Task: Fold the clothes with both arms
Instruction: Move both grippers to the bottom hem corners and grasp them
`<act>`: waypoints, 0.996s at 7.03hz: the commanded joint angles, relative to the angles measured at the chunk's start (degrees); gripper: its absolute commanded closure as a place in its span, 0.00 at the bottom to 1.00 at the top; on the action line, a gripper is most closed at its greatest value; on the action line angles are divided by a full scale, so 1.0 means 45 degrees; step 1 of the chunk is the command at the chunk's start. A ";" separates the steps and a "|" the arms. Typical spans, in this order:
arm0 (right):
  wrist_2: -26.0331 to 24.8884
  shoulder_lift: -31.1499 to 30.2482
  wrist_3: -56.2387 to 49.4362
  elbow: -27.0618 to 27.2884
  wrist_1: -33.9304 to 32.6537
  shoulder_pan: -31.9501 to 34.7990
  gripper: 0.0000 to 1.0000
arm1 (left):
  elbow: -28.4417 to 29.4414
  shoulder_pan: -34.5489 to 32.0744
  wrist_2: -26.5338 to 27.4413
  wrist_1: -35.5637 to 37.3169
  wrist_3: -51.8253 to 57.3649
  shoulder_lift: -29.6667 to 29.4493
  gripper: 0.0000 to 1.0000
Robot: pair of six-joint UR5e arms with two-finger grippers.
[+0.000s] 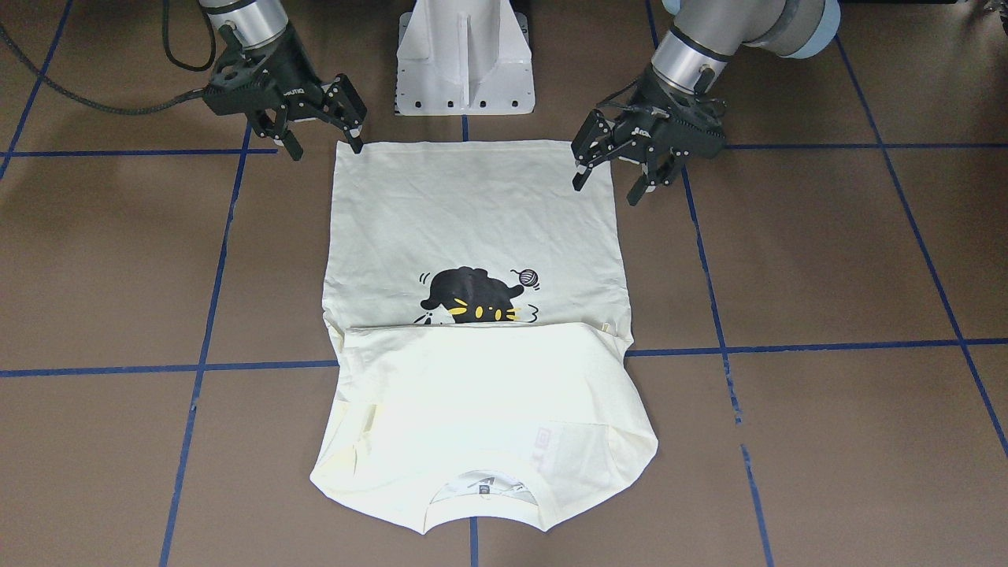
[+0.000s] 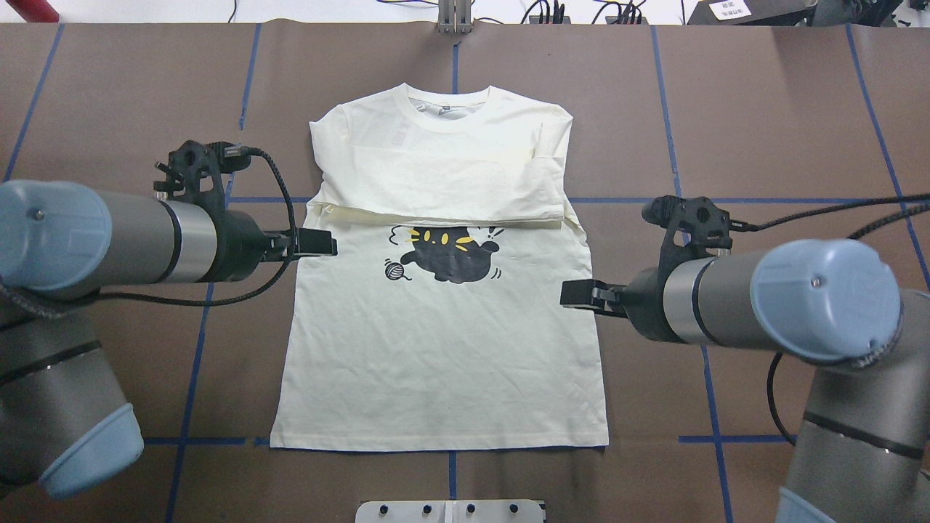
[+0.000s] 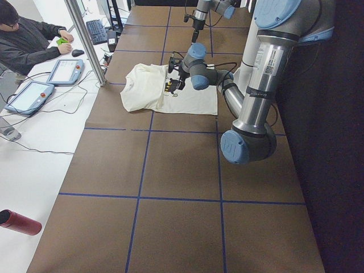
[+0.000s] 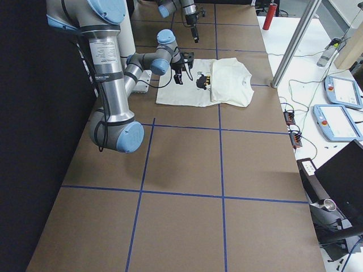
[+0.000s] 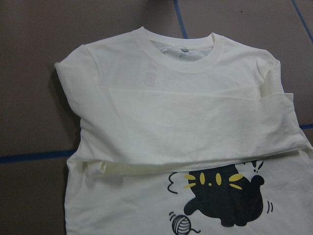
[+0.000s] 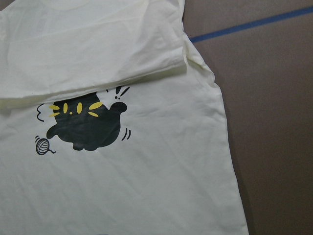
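From my station, the left hand (image 1: 606, 189) has its two fingers spread with nothing between them, and the right hand (image 1: 327, 148) is spread and bare too. I get that only from the front-facing camera. Overhead, both hands show edge-on and the gap cannot be read, and neither wrist camera shows any finger at all. Each hand sits at one side edge of the shirt (image 1: 472, 228), the left at the robot's left edge, the right at the other. The fingertips are held above the cloth and do not touch it. Behind them I count two arms, the left arm (image 2: 109, 240) and the right arm (image 2: 763, 298), reaching in from opposite sides. There is one shirt, lying flat in the middle of the table (image 2: 763, 109), hem toward the robot and collar (image 5: 183, 49) on the far side. Its top part is folded down over the chest, and the folded edge (image 2: 436, 216) runs straight across and covers the upper rim of the single cat print (image 2: 450, 258). One small yarn ball (image 2: 394, 270) is printed beside the cat. The left wrist camera gives me the collar and the layered fold. The right wrist camera gives the shirt's side edge and the lower body of the cloth. The white base (image 1: 465, 55) stands just beyond the hem. Only the left side camera shows one person (image 3: 28, 40) seated at a bench.
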 commanded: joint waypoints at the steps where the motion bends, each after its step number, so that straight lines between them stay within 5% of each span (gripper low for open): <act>1: -0.2941 -0.0771 0.2785 0.0403 0.0445 -0.2416 0.06 | -0.0297 0.2132 0.1505 -0.0006 -0.2676 0.0889 0.35; 3: -0.3149 -0.1141 0.3572 0.0384 0.0116 -0.2816 0.14 | -0.0258 0.3464 0.2524 -0.0006 -0.3152 0.2058 0.35; 7: -0.3519 -0.1299 0.3675 0.0364 -0.0063 -0.3166 0.13 | 0.0053 0.5223 0.3422 0.0130 -0.3153 0.2513 0.37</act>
